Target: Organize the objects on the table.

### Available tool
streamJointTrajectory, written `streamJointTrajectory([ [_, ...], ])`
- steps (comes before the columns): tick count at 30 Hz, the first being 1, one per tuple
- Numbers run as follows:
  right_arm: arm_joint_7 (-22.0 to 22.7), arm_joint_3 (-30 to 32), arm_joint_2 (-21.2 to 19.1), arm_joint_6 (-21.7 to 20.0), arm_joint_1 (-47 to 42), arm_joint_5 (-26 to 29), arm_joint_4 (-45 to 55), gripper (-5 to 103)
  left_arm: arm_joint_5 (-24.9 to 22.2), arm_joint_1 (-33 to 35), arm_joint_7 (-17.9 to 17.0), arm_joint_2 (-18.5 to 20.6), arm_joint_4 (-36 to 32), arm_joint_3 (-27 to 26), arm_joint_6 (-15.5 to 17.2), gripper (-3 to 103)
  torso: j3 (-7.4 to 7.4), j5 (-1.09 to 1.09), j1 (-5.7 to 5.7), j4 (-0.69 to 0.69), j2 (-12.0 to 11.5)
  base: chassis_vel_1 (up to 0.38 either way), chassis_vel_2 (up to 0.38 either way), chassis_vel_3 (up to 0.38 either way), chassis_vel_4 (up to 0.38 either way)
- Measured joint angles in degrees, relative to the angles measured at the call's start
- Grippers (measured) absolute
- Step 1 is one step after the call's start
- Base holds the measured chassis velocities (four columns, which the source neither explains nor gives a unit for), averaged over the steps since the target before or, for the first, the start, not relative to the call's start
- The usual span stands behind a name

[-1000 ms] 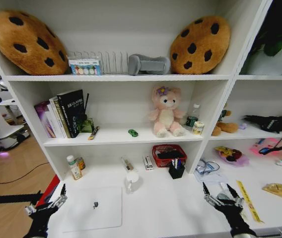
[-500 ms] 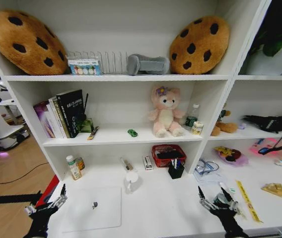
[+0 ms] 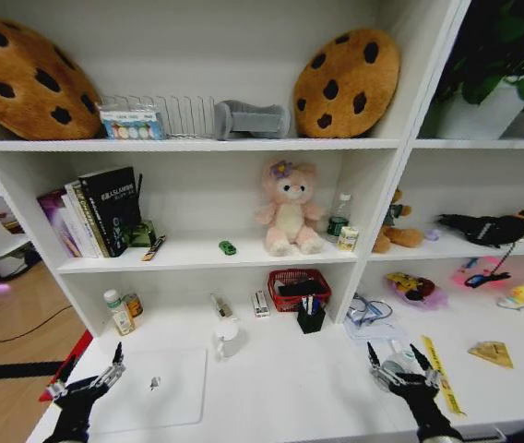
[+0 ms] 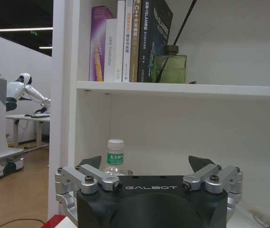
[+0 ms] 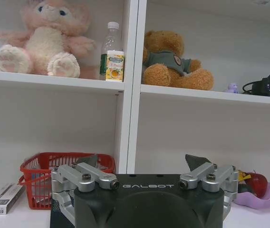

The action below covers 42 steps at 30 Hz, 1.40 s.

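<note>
I hold both open grippers, left gripper (image 3: 85,388) at seven o'clock, right gripper (image 3: 404,372) at five; next, I judge, reach the things on the right part of the table.

cookie cushions (image 3: 345,81), pink plush (image 3: 286,208), red basket (image 3: 296,286)

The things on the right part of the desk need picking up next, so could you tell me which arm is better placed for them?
Probably the right. The open right gripper hovers near those things, while the left gripper, also open, sits across the table.
</note>
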Motion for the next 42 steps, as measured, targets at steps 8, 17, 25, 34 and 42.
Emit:
streamJointTrajectory([
  [8,-0.16,0.44,0.01,0.0,-0.62,0.54,0.95,100,0.02,0.0,-0.01,0.0,-0.01,0.0,0.0,100,0.0,-0.03,0.0,-0.04,0.01,-0.074,-0.076,0.058,0.083],
  [17,-0.16,0.97,-0.16,0.19,-0.66,0.72,0.86,100,0.02,0.0,-0.02,0.0,-0.01,0.02,0.01,100,0.0,-0.03,0.01,-0.03,-0.01,-0.169,-0.154,0.169,0.17],
  [25,-0.14,0.14,0.1,0.43,-0.86,-0.26,0.84,100,0.02,-0.01,-0.01,-0.01,-0.02,0.02,0.02,100,0.01,-0.01,0.0,-0.02,-0.01,-0.223,-0.225,0.22,0.223],
  [34,-0.2,-0.32,0.23,0.84,-0.97,-0.61,0.69,100,0.02,0.0,-0.01,-0.01,-0.02,0.02,0.03,100,-0.01,-0.04,-0.01,-0.04,0.0,-0.125,-0.125,0.137,0.124],
  [42,-3.73,-5.57,0.24,3.69,-0.5,-8.76,-0.8,100,0.03,0.0,-0.01,-0.01,-0.02,0.0,0.03,100,0.0,-0.02,0.0,-0.02,0.0,0.0,0.0,0.0,0.0],
])
